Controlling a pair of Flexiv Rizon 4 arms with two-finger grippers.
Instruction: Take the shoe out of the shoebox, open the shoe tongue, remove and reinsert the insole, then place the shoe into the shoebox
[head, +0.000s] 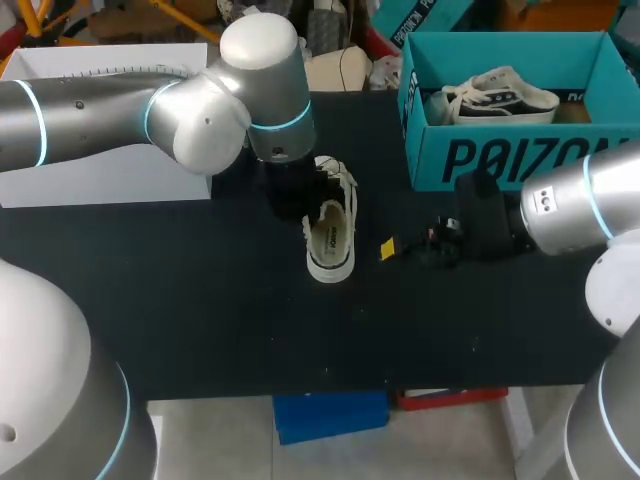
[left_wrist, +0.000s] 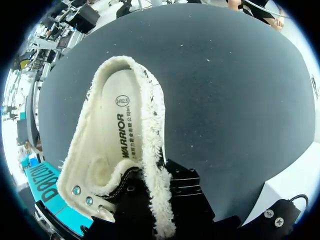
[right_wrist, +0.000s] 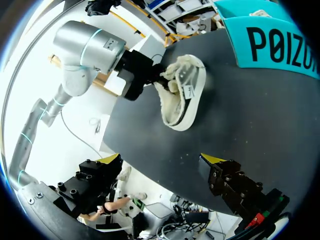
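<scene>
**Shoe held open, insole not yet out**

Shoe (head: 330, 235) lies on the worktop (head: 200, 310), out of the shoebox (head: 500, 160), opening upward, with the insole (left_wrist: 117, 130) flat inside. The left gripper (head: 290, 190) is at the laced end. In its wrist view its fingers pinch the fleece-lined edge by the eyelets, one either side of the lining, with their yellow tips hidden. The right gripper (right_wrist: 162, 160) hovers near the shoe's side, fingers spread wide with nothing between them.

Likely next step: the right fingers go in for the insole. Risks as I judge them:

- The left hold is on soft fleece and a thin edge, so a pull on the insole could drag the lining out of the pinch and let the opening fall shut.
- Only that pinch steadies the shoe, so a push from the right fingers could slide or roll it across the worktop.
- The insole sits snug against the shaggy lining, so wide fingers may grab fleece with it, or fold it.
- The loose laces by the left gripper could catch a finger.

In the way: the left gripper crowds the laced end, so the heel end looks like the freer way in. A second shoe (head: 500, 100) already takes up part of the shoebox, leaving less room for the return. A white box (head: 100, 150) sits under the left arm, well apart from the shoe.
</scene>
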